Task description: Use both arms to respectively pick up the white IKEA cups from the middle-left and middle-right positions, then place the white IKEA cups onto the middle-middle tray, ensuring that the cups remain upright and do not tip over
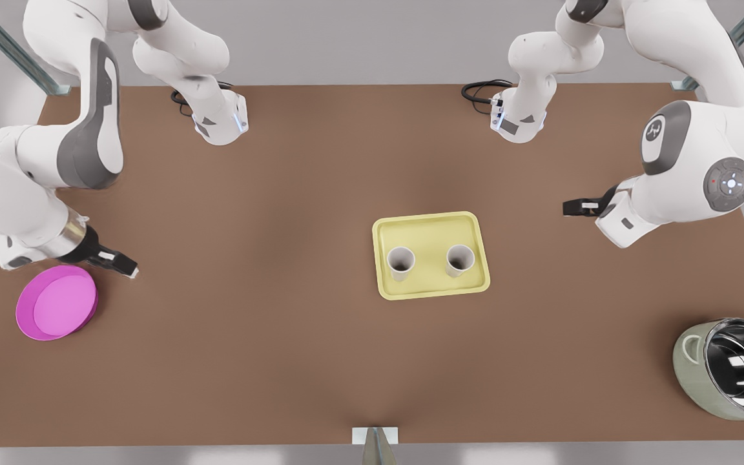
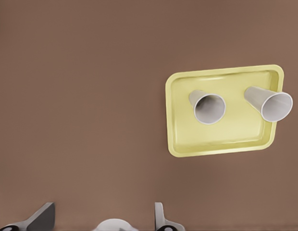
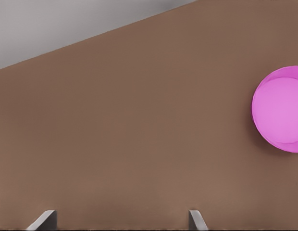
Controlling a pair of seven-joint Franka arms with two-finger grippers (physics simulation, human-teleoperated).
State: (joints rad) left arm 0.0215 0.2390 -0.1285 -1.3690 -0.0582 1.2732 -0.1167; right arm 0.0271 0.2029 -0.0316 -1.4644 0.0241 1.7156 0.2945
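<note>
Two white IKEA cups [image 1: 401, 261] [image 1: 460, 259] stand upright, side by side, on the pale-yellow tray [image 1: 430, 223] near the table's middle. From the left wrist view both cups [image 2: 209, 108] [image 2: 271, 103] sit inside the tray [image 2: 221, 139], mouths up. My left gripper [image 1: 572, 207] [image 2: 103, 207] hovers at the front view's right, apart from the tray, open and holding nothing. My right gripper [image 1: 130, 266] [image 3: 121, 214] is at the front view's left, beside the magenta dish, open with nothing between its fingers.
A round magenta-pink dish [image 1: 57, 311] [image 3: 281, 110] lies near the table's edge at the front view's left. A large steel-lined pot [image 1: 730, 368] stands upright at the front view's lower right corner. Both arm bases with black cables stand along the far edge.
</note>
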